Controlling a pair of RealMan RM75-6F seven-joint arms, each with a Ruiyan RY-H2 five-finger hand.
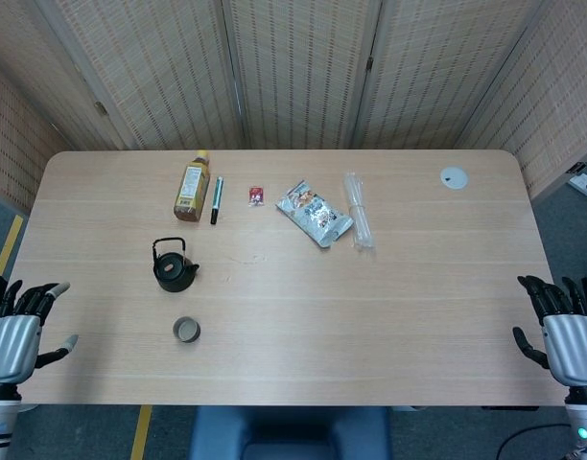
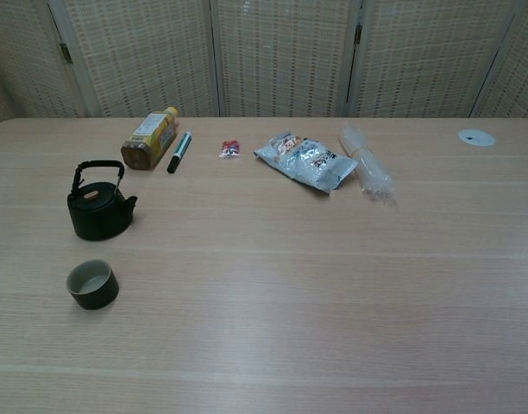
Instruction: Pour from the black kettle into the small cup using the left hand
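Note:
The black kettle [image 1: 174,268] [image 2: 99,210] stands upright on the left part of the table, handle raised, spout toward the right. The small dark cup [image 1: 186,331] [image 2: 92,284] sits just in front of it, open side up. My left hand [image 1: 18,326] hovers at the table's left front edge, well left of the cup, fingers spread and empty. My right hand [image 1: 565,331] is at the right front edge, fingers apart, holding nothing. Neither hand shows in the chest view.
Along the far side lie a yellow-capped bottle [image 1: 192,188] on its side, a dark marker [image 1: 217,199], a small red packet [image 1: 257,195], a silver snack bag [image 1: 316,214] and a clear bundle of straws [image 1: 359,210]. A white disc [image 1: 454,176] sits far right.

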